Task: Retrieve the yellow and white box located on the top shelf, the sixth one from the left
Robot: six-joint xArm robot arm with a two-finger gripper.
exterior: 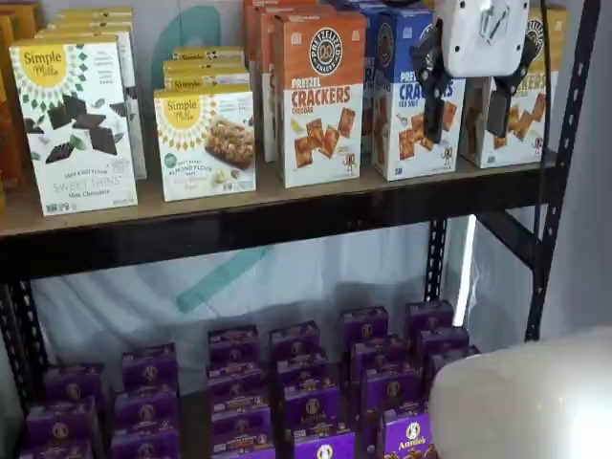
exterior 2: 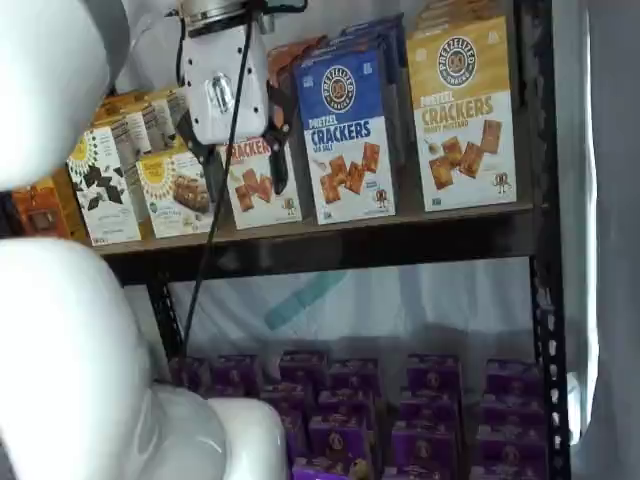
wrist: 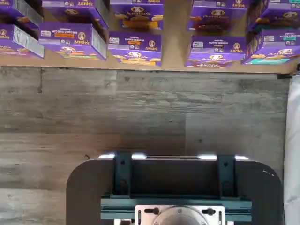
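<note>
The yellow and white box (exterior 2: 465,110) stands at the right end of the top shelf (exterior 2: 350,245), yellow above with a round dark logo, white below with brown crackers. In a shelf view the box (exterior: 528,105) is partly hidden behind the gripper. The gripper (exterior: 469,105) is a white body with two black fingers and a plain gap between them; it is open and empty. It hangs in front of the top shelf (exterior: 287,220), clear of the boxes. It also shows in a shelf view (exterior 2: 247,160), to the left of the yellow box. The wrist view shows no fingers.
A blue cracker carton (exterior: 397,105) and an orange one (exterior: 320,96) stand left of the yellow box, with Simple Mills boxes (exterior: 76,124) further left. Purple boxes (exterior: 306,392) fill the lower level and show in the wrist view (wrist: 136,47). A black upright (exterior: 564,163) stands at the right.
</note>
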